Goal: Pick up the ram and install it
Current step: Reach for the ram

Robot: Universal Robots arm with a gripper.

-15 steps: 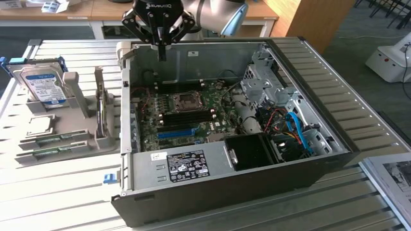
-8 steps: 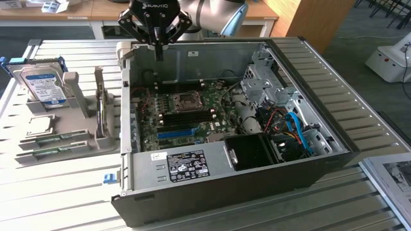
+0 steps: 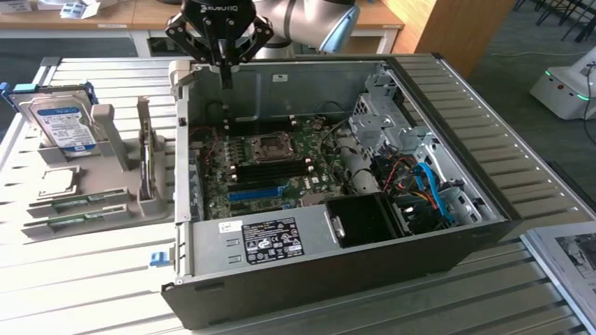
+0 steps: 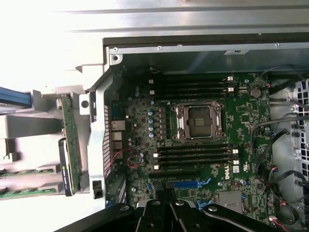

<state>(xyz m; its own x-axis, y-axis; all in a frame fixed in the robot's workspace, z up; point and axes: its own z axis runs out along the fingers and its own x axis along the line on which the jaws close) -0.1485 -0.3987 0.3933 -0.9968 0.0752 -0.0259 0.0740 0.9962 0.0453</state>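
This is a robotics lab, or a test room of that kind. A robot arm (image 3: 308, 21) stands at the top of the frame over a PC case (image 3: 354, 272) with its side off, so the motherboard (image 3: 270, 157) is bare. The case lies on a desk (image 3: 84, 279) of metal slats. At the left, a grey holder (image 3: 107, 202) keeps parts in fixed places: a hard drive (image 3: 61, 125) and ram (image 3: 79, 204). In the upper right, a white machine (image 3: 570, 77) with a green light stands on the grey floor (image 3: 521, 56), near chair legs (image 3: 549, 14). Wooden desks (image 3: 93, 17) with papers run along the upper left.
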